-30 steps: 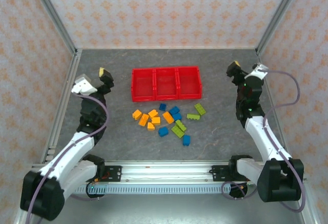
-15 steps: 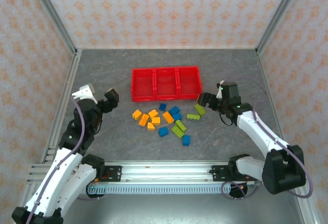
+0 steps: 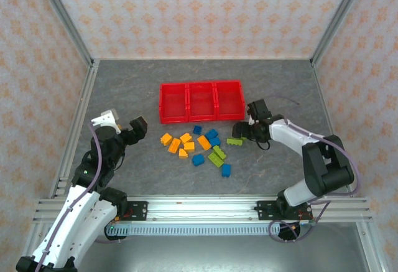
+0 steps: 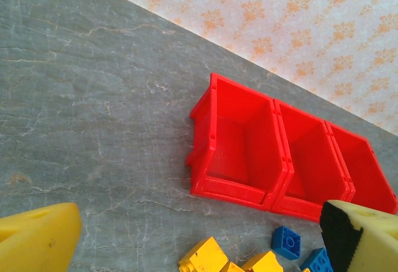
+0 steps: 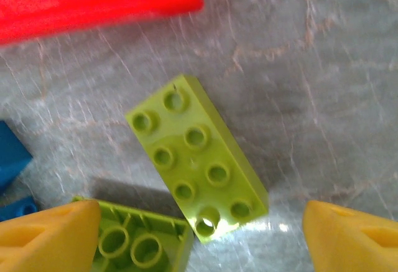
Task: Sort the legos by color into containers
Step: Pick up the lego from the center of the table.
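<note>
Three joined red bins (image 3: 201, 102) stand at the table's middle back, all of them bare inside (image 4: 239, 141). Several orange (image 3: 185, 144), blue (image 3: 212, 135) and lime green (image 3: 216, 157) legos lie scattered in front of them. My right gripper (image 3: 243, 129) is low over the right end of the pile and open. A lime 2x4 brick (image 5: 198, 157) lies studs up between its yellow fingers (image 5: 53, 238), untouched. A second lime brick (image 5: 140, 242) lies upside down by the left finger. My left gripper (image 3: 138, 126) hangs open left of the pile, facing the red bins.
The grey table has metal rails along its left (image 3: 74, 129) and right sides and patterned walls behind. A blue brick (image 4: 286, 242) lies just in front of the middle bin. Bare floor stretches left of the bins (image 4: 93, 116).
My right arm has swung down from the back right to the lime brick beside the bins. My left arm has lowered and drawn toward the pile's left side.
</note>
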Tool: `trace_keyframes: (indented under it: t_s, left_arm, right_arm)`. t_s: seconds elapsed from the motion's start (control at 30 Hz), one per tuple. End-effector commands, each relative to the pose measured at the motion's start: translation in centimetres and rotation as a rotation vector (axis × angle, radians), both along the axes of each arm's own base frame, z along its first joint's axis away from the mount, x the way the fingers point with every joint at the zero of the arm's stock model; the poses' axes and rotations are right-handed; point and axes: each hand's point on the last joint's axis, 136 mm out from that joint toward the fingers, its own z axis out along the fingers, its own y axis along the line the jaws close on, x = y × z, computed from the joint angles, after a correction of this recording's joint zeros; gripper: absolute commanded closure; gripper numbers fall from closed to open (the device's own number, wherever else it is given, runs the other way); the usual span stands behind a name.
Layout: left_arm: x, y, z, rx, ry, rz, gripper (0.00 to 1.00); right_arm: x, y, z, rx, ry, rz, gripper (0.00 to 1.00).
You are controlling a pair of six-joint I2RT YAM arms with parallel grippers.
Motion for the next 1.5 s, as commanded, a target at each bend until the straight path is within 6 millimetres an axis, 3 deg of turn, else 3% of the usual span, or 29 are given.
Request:
trace_keyframes:
  t_s: [0.0, 0.5, 0.77, 0.93, 1.17, 1.47]
  left_arm:
    - [-0.2, -0.2, 0.1, -0.013, -0.010, -0.011, 0.01]
    - [0.0, -0.7, -0.2, -0.016, -0.006, -0.033, 0.01]
    - [-0.1, -0.8, 0.0, -0.025, -0.021, -0.041, 0.01]
    - [-0.1, -0.8, -0.2, -0.029, -0.017, -0.035, 0.01]
    - [-0.3, -0.8, 0.4, -0.030, -0.037, -0.046, 0.01]
    - [-0.7, -0.3, 1.2, -0.031, -0.069, -0.024, 0.01]
  right_arm:
    - [0.9, -0.9, -0.2, -0.080, -0.003, -0.005, 0.18]
    - [2.7, 0.4, -1.6, -0.159, 0.039, 0.054, 0.25]
    - [1.5, -1.7, -3.0, -0.267, 0.068, 0.018, 0.34]
    - [1.7, -2.3, -3.3, -0.298, 0.058, 0.005, 0.41]
    - [1.9, -2.4, -3.3, -0.302, 0.053, -0.009, 0.59]
    - [0.8, -3.1, -1.1, -0.291, 0.014, -0.040, 0.75]
